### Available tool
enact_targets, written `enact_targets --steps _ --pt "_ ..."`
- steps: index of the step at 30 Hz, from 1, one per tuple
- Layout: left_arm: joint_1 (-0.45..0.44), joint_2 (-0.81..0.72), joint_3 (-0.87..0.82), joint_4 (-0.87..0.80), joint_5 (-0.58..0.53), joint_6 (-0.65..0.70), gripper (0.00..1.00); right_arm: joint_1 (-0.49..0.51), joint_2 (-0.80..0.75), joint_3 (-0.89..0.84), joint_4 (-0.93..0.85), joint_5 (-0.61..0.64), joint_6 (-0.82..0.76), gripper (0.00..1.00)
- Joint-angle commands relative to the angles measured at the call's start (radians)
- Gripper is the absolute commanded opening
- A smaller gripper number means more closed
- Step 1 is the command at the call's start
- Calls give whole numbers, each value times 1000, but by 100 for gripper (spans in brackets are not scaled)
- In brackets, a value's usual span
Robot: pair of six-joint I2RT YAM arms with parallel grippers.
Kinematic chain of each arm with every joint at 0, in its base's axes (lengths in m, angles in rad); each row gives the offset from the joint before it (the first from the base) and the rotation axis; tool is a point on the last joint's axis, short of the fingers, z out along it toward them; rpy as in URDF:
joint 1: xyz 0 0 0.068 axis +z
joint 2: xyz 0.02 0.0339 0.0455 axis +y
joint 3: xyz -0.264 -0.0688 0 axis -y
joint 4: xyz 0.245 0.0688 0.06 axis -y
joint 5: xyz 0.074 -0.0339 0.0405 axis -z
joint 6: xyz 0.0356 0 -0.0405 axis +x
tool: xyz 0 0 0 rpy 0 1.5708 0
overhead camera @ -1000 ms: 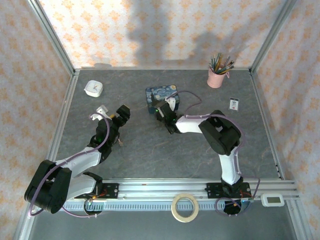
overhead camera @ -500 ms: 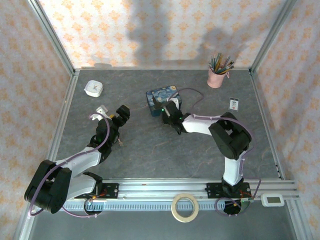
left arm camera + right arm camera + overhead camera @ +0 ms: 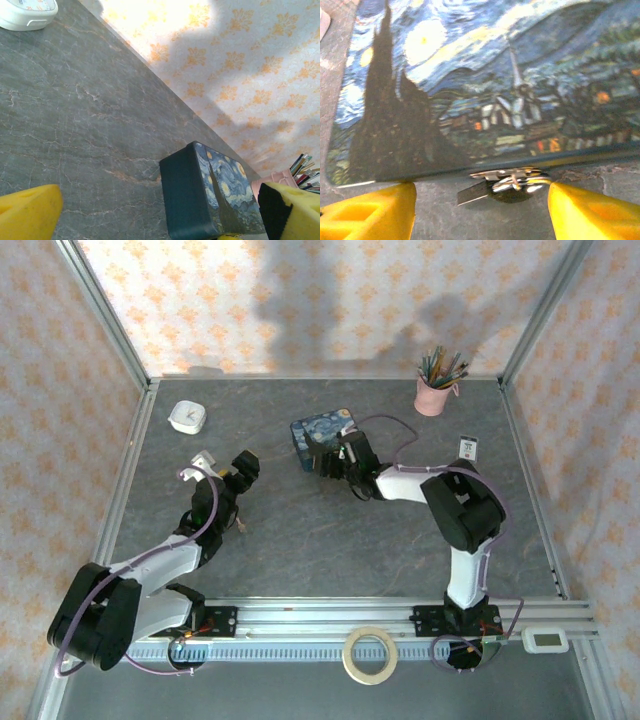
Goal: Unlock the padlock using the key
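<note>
Far left of the desk (image 3: 300,540) I see a small white clock (image 3: 187,417), well clear of both arms. Left claw (image 3: 243,468) is next, released: yellow fingertips (image 3: 30,212) are spread wide with nothing between them. Its camera looks across bare desk at the blue starry box (image 3: 205,195).

The box is mid-desk, towards the back. Right claw (image 3: 333,457) is nosed up against the box's near side, also released. On its wrist cam the two yellow pads (image 3: 370,210) stand well apart, touching nothing. The padlock (image 3: 512,184) hangs between them, tight against the box's lower edge under a shiny latch plate. A flat grey tab sticks out to the padlock's left; I can't tell if that's the key.

Further right, at the back: a pink cup (image 3: 435,392) of pencils, then a small card (image 3: 467,447).
</note>
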Motion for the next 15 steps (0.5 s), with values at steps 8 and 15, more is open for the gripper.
enact_targets --steps 8,15 --pt "-1 -44 -25 -16 -37 17 99 -5 52 -1 76 60 26 67" --pt "-1 -43 -19 -18 -30 17 99 -5 99 34 96 50 36 56"
